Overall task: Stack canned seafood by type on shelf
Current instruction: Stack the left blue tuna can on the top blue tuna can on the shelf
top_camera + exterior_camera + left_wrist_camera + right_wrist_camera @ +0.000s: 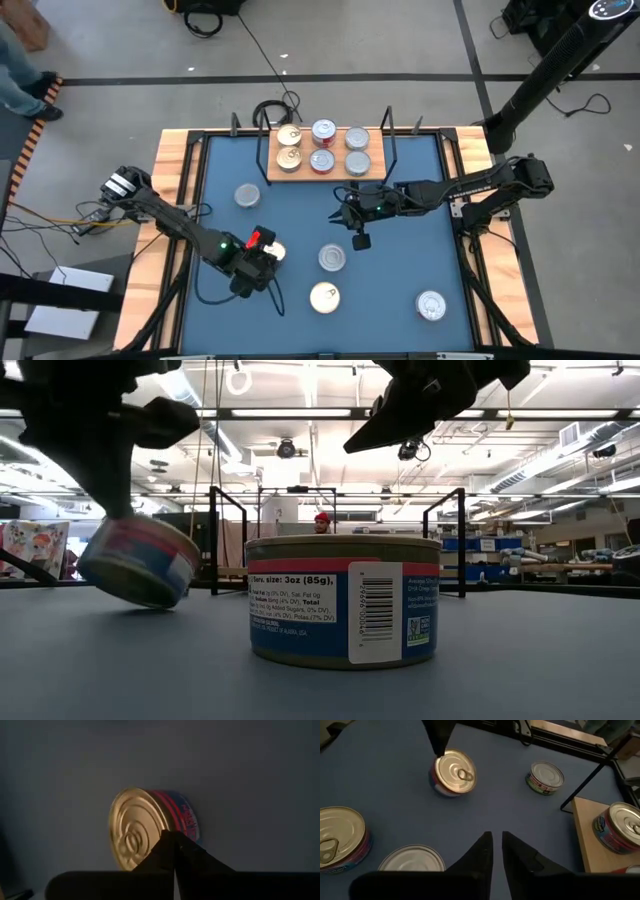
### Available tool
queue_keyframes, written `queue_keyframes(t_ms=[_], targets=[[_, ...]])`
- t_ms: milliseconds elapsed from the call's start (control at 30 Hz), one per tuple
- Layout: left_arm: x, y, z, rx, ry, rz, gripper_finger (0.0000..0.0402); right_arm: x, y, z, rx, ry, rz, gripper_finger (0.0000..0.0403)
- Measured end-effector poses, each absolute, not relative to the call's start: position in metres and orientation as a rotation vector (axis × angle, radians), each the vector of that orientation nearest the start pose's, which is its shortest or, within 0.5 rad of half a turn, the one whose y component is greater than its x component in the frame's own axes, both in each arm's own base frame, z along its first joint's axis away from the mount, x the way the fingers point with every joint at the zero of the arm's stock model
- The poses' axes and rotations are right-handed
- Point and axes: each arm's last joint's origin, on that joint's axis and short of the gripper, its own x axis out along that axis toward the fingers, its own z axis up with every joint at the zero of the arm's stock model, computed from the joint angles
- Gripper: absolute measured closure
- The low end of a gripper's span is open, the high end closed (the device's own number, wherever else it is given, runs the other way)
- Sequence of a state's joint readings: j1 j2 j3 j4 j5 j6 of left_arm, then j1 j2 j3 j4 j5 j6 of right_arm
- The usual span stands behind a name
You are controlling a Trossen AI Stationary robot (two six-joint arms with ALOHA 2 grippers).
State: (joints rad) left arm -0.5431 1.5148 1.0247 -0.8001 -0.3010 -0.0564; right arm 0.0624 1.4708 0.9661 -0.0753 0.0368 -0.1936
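Nearest the front edge of the table a gold-lidded can sits flat and untouched, with two silver-lidded ones close by.

Just behind it to the left is the move that matters. The left end effector is low over the table with its fingers pressed fully together, tips against the near rim of the tipped can. That can is not flat: it stands up on one edge, gold lid turned toward the shelf and the middle of the table, and its red and blue side toward the front edge. It lies just beyond the fingertips, on their shelf-ward, centre-ward side. Whether the closed tips have pinched the rim or the tab, or only prop the can up, I cannot tell. I would say it has to be properly gripped or set flat before it goes anywhere.

Further in, the right end effector hangs over the middle of the table, fingers narrow with a slim gap and nothing between them. It is well apart from the tipped can, so the left arm is the nearer one.

A lone silver can lies farther back on the left.

At the far side, the shelf carries six cans in two rows, straight ahead and slightly right of the tipped can.
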Motion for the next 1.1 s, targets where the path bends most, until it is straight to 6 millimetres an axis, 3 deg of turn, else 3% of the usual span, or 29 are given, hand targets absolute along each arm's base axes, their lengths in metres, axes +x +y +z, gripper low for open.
queue_keyframes(t_ms=[333,500,700,1100], targets=[[0.248,-0.105,0.241,0.215,1.091,-0.147,0.0401,0.317,0.019,0.247,-0.197,0.576,0.075,0.0354],[0.251,-0.091,0.239,0.158,1.125,-0.124,0.0401,0.317,0.019,0.247,-0.152,0.578,0.062,0.0354],[0.251,-0.091,0.237,0.147,1.134,-0.155,0.04,0.317,0.019,0.246,-0.149,0.589,0.062,0.0352],[0.249,-0.078,0.198,-0.047,1.177,-0.096,0.0348,0.317,0.019,0.246,-0.151,0.588,0.062,0.0348]])
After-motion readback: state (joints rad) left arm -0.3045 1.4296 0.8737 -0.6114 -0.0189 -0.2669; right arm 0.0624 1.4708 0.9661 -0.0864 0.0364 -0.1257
